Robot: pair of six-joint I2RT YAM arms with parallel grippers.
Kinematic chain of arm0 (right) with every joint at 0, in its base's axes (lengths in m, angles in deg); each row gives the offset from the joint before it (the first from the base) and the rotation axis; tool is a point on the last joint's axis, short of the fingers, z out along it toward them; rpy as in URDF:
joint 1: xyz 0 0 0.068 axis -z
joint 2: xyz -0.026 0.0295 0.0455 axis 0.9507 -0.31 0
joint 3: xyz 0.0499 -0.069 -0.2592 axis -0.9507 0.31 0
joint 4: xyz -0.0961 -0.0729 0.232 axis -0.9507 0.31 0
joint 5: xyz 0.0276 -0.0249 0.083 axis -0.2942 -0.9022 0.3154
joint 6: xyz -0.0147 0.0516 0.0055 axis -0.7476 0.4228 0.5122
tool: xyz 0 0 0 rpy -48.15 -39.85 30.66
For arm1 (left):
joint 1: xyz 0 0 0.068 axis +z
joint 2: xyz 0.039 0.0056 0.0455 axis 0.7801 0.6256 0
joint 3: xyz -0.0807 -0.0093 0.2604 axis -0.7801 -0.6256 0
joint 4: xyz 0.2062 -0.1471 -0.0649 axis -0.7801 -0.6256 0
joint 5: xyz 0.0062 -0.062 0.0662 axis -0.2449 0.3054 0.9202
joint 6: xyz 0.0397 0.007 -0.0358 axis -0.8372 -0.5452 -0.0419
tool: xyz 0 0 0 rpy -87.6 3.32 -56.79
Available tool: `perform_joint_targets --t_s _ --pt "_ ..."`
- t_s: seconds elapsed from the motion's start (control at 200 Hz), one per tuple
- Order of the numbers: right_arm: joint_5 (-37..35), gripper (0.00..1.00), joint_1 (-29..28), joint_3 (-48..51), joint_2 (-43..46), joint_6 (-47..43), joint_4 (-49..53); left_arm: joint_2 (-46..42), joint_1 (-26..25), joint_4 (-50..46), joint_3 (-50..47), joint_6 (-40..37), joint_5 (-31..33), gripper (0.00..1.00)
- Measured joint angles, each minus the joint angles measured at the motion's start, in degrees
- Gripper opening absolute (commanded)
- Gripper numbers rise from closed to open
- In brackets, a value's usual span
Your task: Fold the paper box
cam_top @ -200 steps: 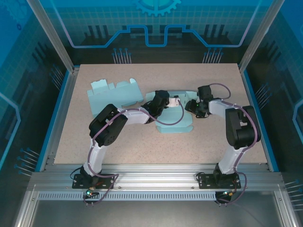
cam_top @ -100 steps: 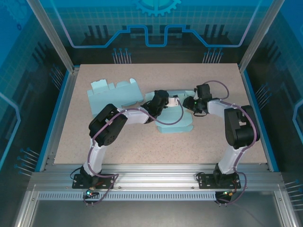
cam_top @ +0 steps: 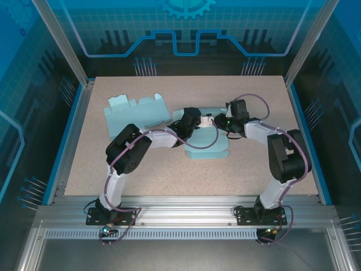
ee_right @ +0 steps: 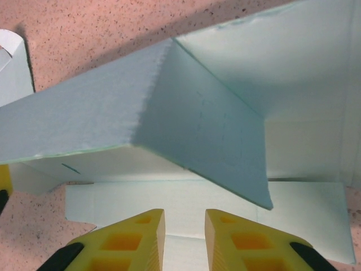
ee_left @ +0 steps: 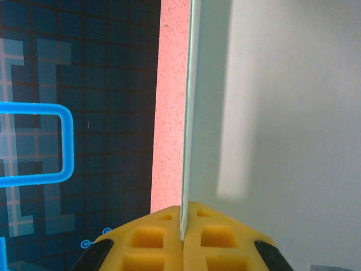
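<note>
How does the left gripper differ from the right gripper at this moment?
The left gripper has its fingers shut on a thin edge of the paper box; the right gripper has a narrow gap between its fingers, nothing in it. The left gripper holds the box; the right gripper only points at its raised flaps. Both have yellow fingers.

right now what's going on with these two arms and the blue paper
Both arms are working on a pale blue paper box in the middle of the table. The left gripper is shut on a thin wall of it, pinching its edge. The right gripper hovers over the box, jaws a little apart, nothing between them, facing a raised flap. A second flat blank lies far left.
</note>
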Motion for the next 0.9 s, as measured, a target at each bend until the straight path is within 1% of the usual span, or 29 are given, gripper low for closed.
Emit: perform_joint_targets --t_s 0.21,0.285,0.395,0.495,0.59,0.65,0.715,0.805,0.895 --pt "0.55 0.26 0.0 1.31 0.72 -0.11 0.31 0.0 0.0 0.22 -0.11 -0.02 0.0 0.01" --pt "0.33 0.29 0.04 2.69 4.17 -0.76 2.32 0.0 0.0 0.46 -0.22 -0.04 0.0 0.01" --pt "-0.33 0.32 1.01 4.48 12.24 -1.99 4.81 0.0 0.04 1.11 -0.55 -0.04 0.0 0.01" --pt "-0.28 0.35 4.52 5.77 19.54 -2.89 5.95 -0.04 0.04 1.64 -0.87 -0.07 -0.02 0.01" --pt "-0.11 0.35 9.25 5.9 22.51 -3.32 6.21 -0.2 0.04 2.36 -1.4 -0.11 -0.02 0.0" --pt "0.44 0.34 12.11 5.84 22.14 -3.56 6.32 -0.31 0.04 2.8 -1.73 -0.24 -0.02 0.0" --pt "1.62 0.33 14.67 5.14 19.87 -3.96 7.19 -0.33 0.04 3.5 -2.12 -0.66 -0.04 0.0" --pt "3.82 0.29 17.09 1.4 13.33 -4.52 8.98 -0.33 0.04 4.94 -2.82 -1.6 -0.02 0.0" --pt "6.27 0.29 18.1 -4.0 6.34 -4.7 10.47 -0.33 0.04 5.92 -3.23 -2.14 -0.02 0.0"
